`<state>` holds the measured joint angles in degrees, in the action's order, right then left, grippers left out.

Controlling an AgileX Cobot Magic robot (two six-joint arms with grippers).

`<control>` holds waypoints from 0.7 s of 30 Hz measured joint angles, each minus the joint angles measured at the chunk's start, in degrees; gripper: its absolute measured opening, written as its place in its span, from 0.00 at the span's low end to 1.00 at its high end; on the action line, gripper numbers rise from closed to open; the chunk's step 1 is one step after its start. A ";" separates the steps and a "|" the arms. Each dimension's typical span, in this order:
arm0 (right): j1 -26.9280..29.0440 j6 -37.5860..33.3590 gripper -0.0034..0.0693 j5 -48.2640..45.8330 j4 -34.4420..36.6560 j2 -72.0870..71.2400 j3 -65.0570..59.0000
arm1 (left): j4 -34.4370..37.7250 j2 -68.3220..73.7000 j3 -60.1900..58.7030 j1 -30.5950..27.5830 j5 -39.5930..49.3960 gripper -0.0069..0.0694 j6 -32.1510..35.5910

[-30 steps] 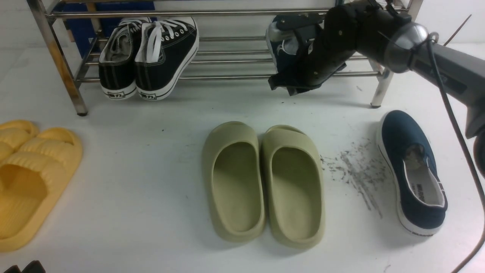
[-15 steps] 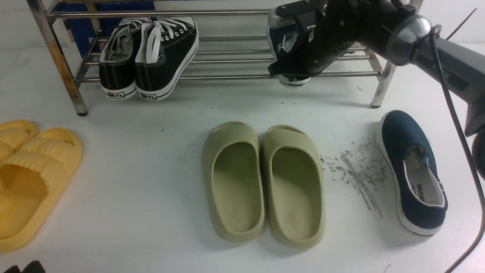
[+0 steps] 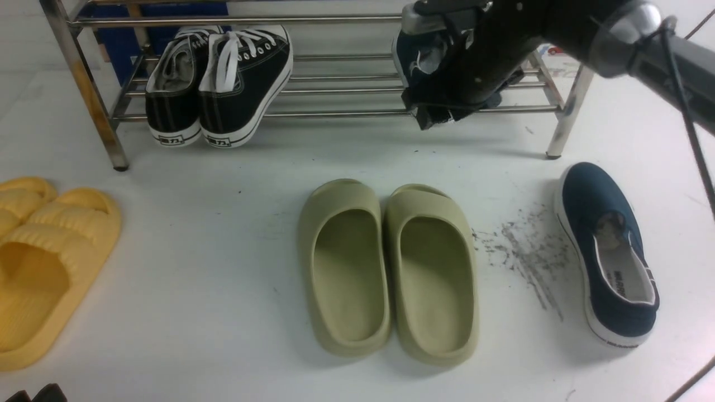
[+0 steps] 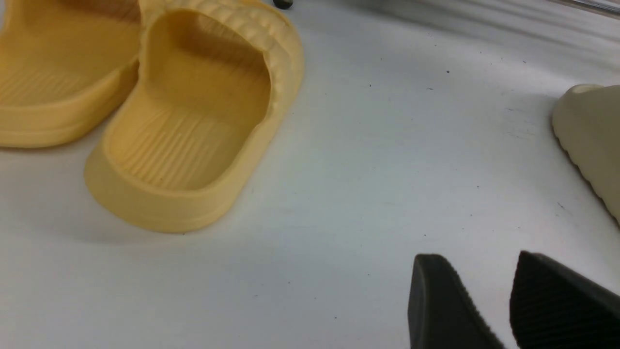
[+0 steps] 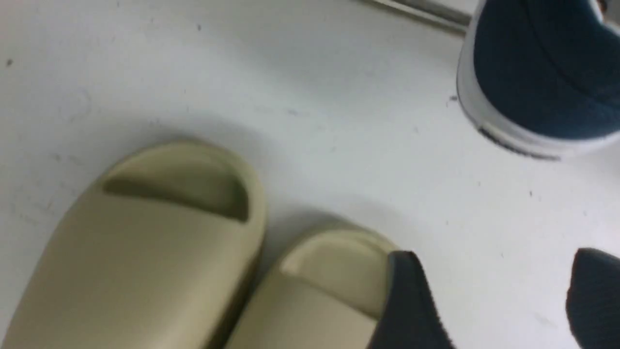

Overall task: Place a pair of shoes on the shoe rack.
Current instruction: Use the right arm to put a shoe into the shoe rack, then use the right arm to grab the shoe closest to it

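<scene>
One navy slip-on shoe point(image 3: 412, 57) lies on the right part of the steel shoe rack point(image 3: 335, 114), mostly hidden behind my right arm. The right wrist view shows its white-soled heel point(image 5: 537, 82) at the rack's front tube. The other navy shoe point(image 3: 609, 251) lies on the white table at the right, toe toward the rack. My right gripper point(image 3: 435, 118) point(image 5: 494, 261) hangs at the rack's front edge, open, with only bare table between its fingers. My left gripper point(image 4: 479, 271) is low at the near left, open and empty.
A pair of black lace-up sneakers point(image 3: 223, 84) rests on the rack's left part. Olive-green slides point(image 3: 391, 268) point(image 5: 145, 252) lie mid-table, and yellow slides point(image 3: 44, 251) point(image 4: 193, 121) at the left. Dark scuff marks point(image 3: 525, 251) lie between the green slides and the navy shoe.
My right gripper has opened and let go of the navy shoe, which now rests on the rack. The right arm has shifted slightly up and to the right.
</scene>
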<state>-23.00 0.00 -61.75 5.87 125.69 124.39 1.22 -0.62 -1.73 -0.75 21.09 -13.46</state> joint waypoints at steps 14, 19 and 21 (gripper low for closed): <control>0.05 -1.10 0.63 -9.03 -4.87 -21.88 -24.07 | 0.00 0.00 0.00 0.00 -0.06 0.40 0.00; 0.10 6.21 0.62 -8.63 -10.31 -31.44 -44.07 | 0.00 0.00 0.00 0.00 -0.06 0.40 0.00; 0.10 9.74 0.62 -6.57 -12.44 -32.94 -48.98 | 0.00 0.00 0.00 0.00 -0.06 0.40 0.00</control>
<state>-22.90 9.74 -68.32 -6.57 92.74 75.41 1.22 -0.62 -1.73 -0.75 21.03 -13.46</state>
